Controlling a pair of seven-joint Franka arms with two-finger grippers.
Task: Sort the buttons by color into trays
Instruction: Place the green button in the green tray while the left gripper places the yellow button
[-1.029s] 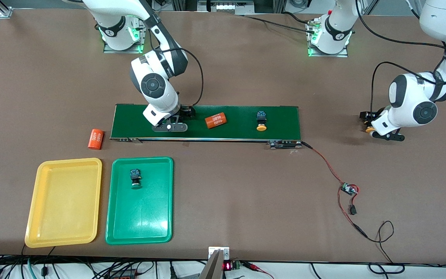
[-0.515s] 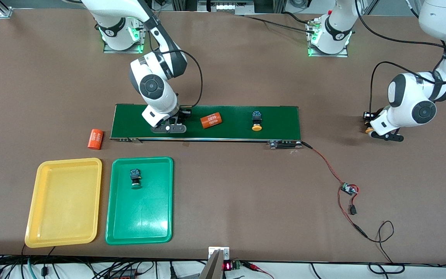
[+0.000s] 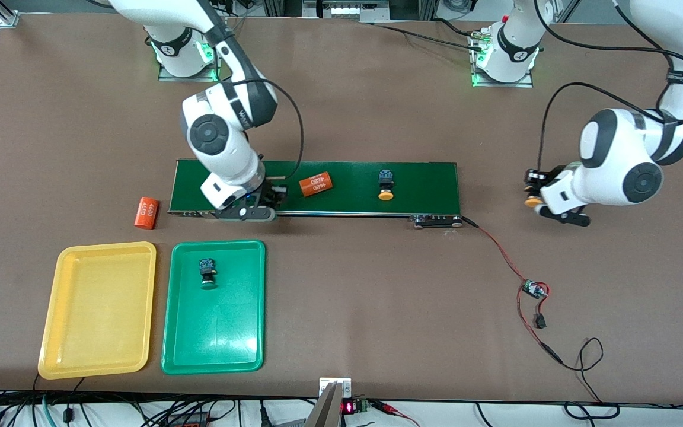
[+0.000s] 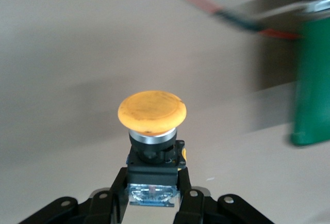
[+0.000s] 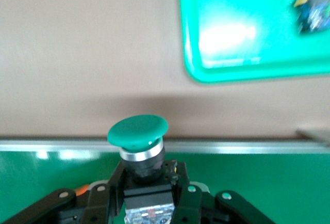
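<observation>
Grips newly closed: right end effector (image 5: pixel 149 203) clamping green-capped button (image 5: pixel 138 131), now over conveyor belt (image 3: pixel 318 187) edge beside green tray (image 3: pixel 214 356); left end effector (image 4: pixel 153 203) clamping orange-capped button (image 4: pixel 152 111), lifted over bare tabletop (image 3: pixel 377 284). Traying pending.

Matt brown tabletop (image 3: pixel 377 308), smooth. Glossy plastic yellow tray (image 3: pixel 51 332) and green tray (image 3: pixel 214 356), lower left of the front view, both catching highlights. Matt dark-green conveyor belt (image 3: pixel 424 184) with a bright metal edge rail (image 5: pixel 232 146). Held yellow-orange button (image 4: pixel 152 131) and green button (image 5: pixel 138 146): smooth matt caps, shiny metal collars.
</observation>
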